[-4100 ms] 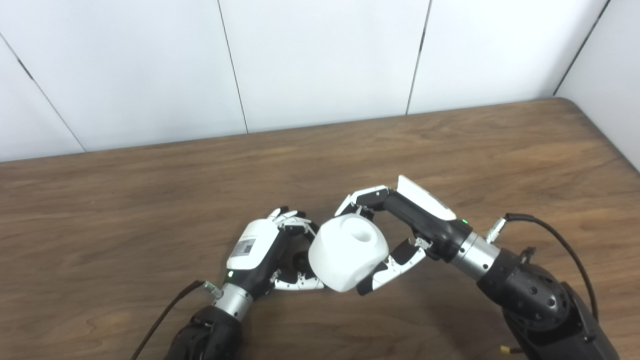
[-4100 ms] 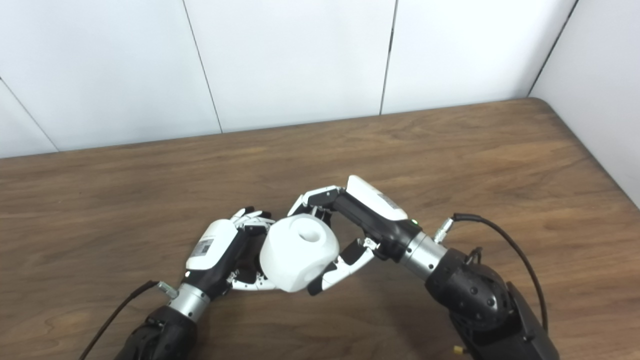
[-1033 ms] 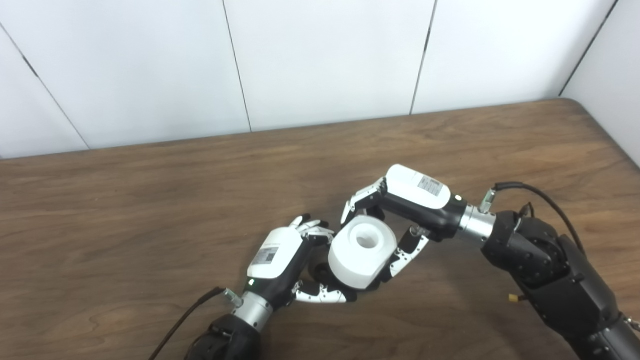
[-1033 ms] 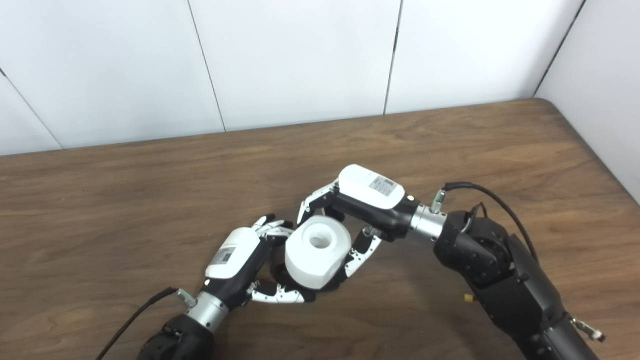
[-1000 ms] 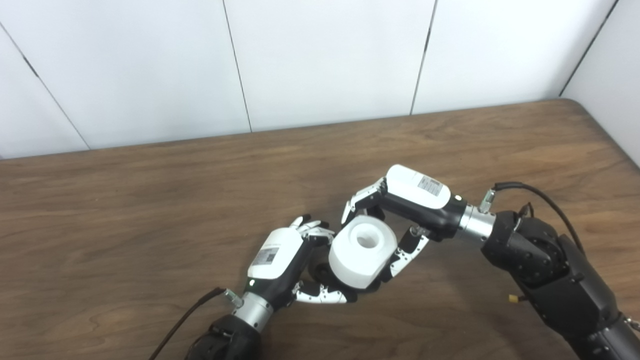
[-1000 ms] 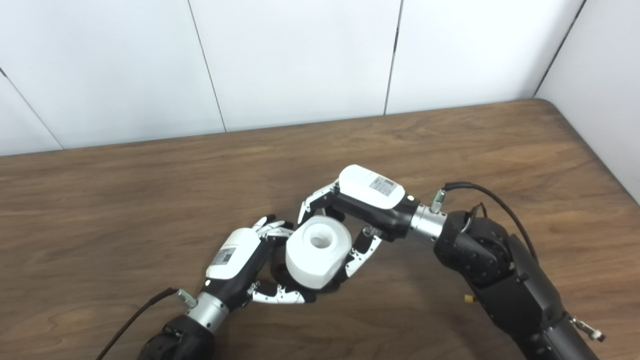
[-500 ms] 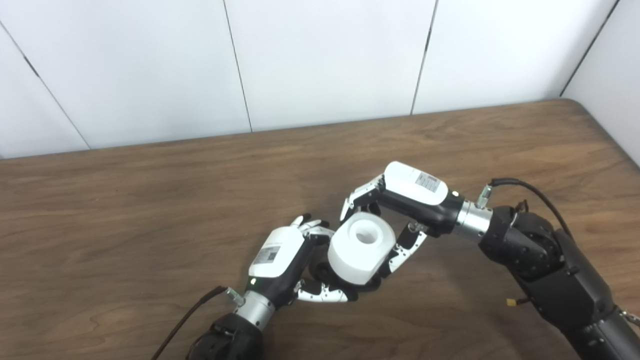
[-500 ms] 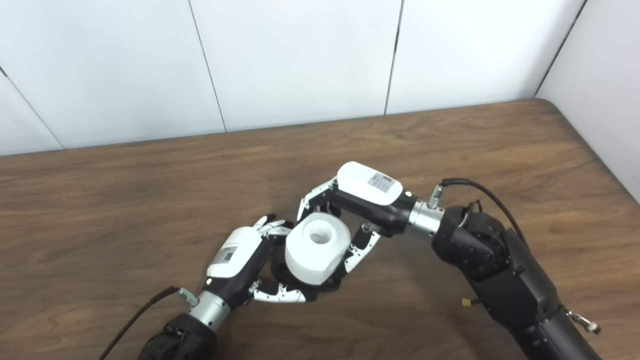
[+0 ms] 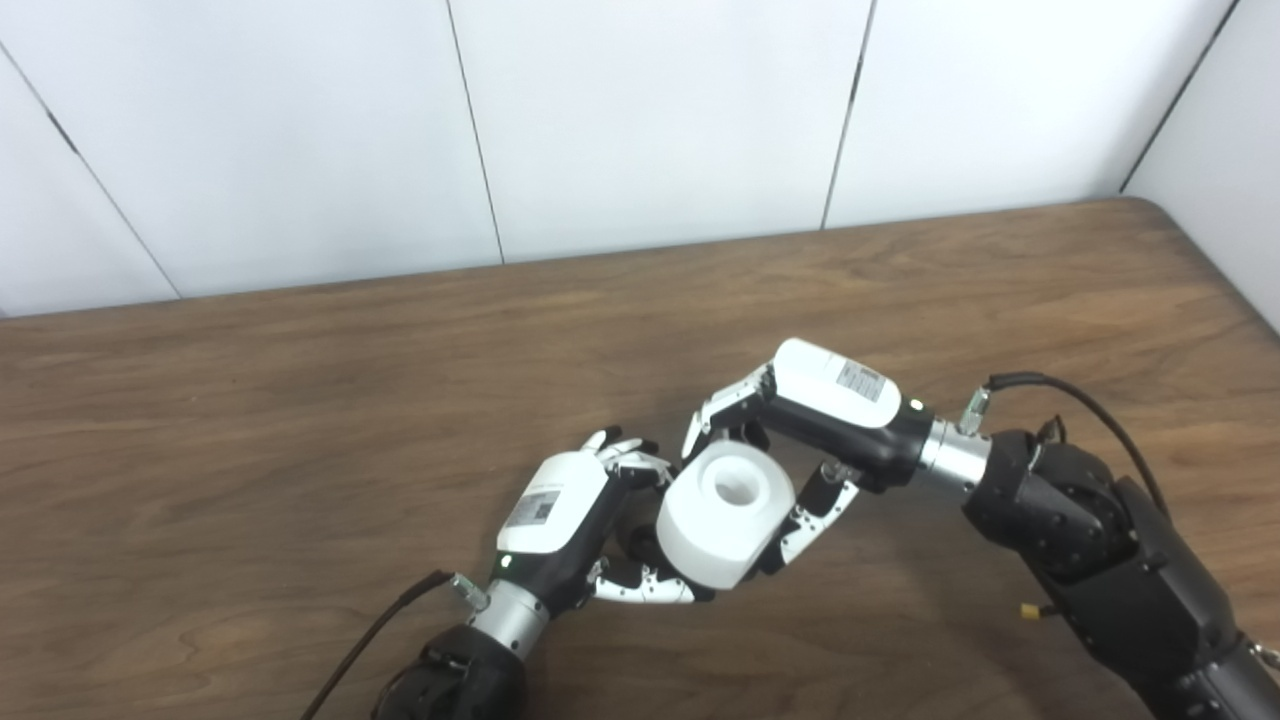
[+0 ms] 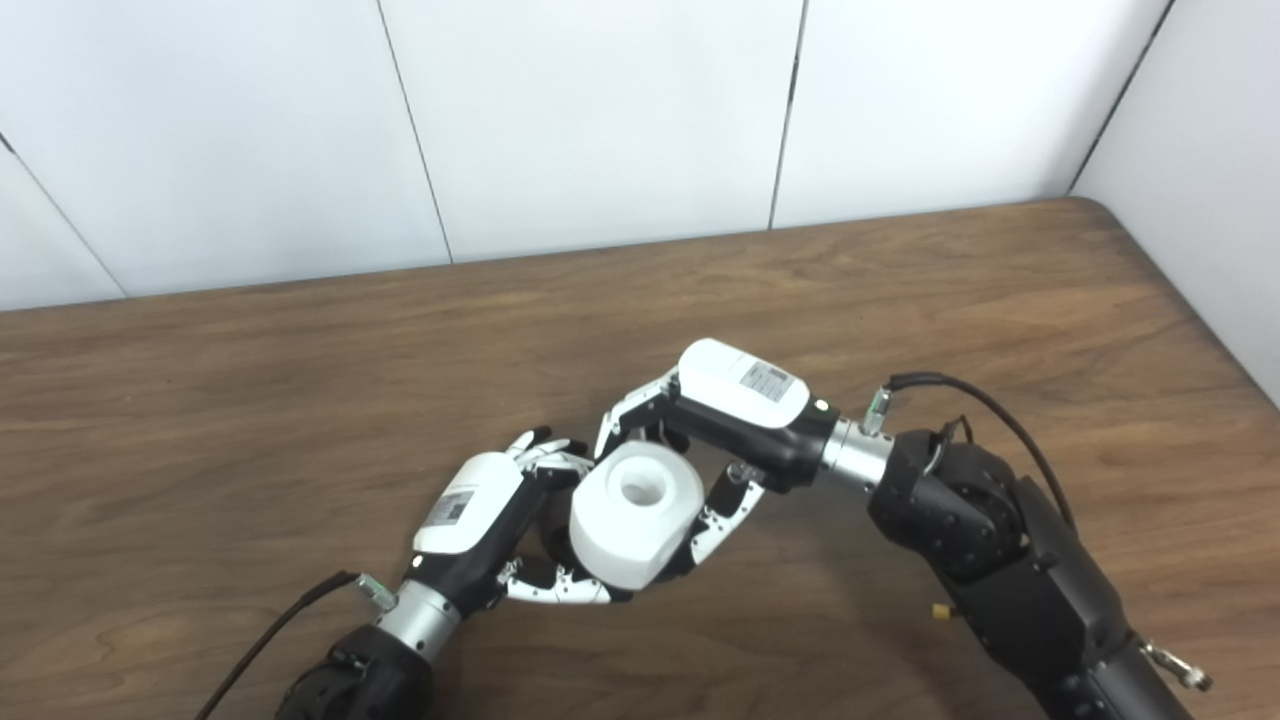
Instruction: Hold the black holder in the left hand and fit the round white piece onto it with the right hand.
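Left eye: lower centre, I had the right hand wrapped round the white piece, bore up, to press it down. Right eye: left hand curled on the holder, plainly in view, bracing it beneath.
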Action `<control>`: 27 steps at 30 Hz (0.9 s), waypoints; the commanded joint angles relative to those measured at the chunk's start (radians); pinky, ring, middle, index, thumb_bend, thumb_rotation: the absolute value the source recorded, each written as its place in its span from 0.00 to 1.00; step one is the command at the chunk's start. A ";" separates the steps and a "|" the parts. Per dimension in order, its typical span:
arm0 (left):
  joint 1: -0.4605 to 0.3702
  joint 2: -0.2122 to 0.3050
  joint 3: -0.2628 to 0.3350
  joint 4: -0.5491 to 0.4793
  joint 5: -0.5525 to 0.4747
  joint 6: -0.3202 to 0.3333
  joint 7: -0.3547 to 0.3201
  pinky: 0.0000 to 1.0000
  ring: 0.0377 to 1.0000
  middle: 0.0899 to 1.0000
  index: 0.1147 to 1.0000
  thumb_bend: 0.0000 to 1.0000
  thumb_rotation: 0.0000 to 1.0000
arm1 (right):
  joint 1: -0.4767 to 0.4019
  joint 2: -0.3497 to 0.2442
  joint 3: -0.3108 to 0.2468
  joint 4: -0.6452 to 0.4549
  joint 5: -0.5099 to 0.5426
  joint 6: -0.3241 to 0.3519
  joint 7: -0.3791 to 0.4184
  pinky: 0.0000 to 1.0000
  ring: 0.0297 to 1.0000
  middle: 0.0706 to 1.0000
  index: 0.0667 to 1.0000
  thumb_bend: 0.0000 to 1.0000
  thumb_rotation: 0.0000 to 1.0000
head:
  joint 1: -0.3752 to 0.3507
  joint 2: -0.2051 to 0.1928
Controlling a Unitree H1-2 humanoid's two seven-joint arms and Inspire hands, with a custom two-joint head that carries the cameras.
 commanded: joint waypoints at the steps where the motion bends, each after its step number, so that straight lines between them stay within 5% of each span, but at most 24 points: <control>1: -0.033 -0.012 0.004 -0.009 -0.011 -0.026 0.011 0.98 0.86 0.69 0.41 0.52 0.06 | -0.013 -0.009 -0.003 -0.028 0.002 -0.012 -0.005 0.29 0.38 0.46 0.45 0.52 0.00 | 0.000 0.000; 16: -0.031 -0.018 -0.003 -0.020 -0.002 -0.016 0.003 0.98 0.86 0.69 0.41 0.52 0.06 | 0.004 -0.012 0.009 -0.028 -0.002 -0.040 -0.013 0.22 0.28 0.46 0.44 0.52 0.00 | 0.004 0.004; 27: -0.018 -0.032 -0.014 -0.020 0.011 -0.015 0.013 0.99 0.87 0.69 0.41 0.52 0.06 | -0.042 -0.005 0.029 0.018 -0.001 -0.045 -0.009 0.27 0.35 0.46 0.45 0.52 0.00 | 0.017 -0.006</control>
